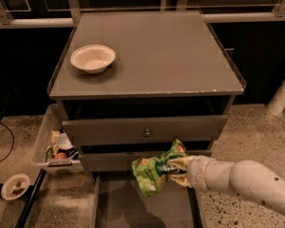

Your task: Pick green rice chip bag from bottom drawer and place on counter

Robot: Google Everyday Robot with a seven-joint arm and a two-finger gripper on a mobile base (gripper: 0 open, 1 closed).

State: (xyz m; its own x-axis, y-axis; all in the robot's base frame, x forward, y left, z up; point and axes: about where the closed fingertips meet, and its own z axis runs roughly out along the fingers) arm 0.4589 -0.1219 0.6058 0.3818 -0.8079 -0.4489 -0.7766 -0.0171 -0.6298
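The green rice chip bag (151, 171) hangs crumpled in the air in front of the middle drawer, above the open bottom drawer (142, 204). My gripper (175, 169) comes in from the lower right on a white arm and is shut on the bag's right end. The counter (156, 51) is the grey top of the cabinet, well above the bag.
A cream bowl (92, 58) sits on the counter's left side. Two knobbed drawers (145, 129) are slightly open below the top. A clear bin (54, 144) of odds and ends stands left of the cabinet, with a small dish (15, 186) on the floor.
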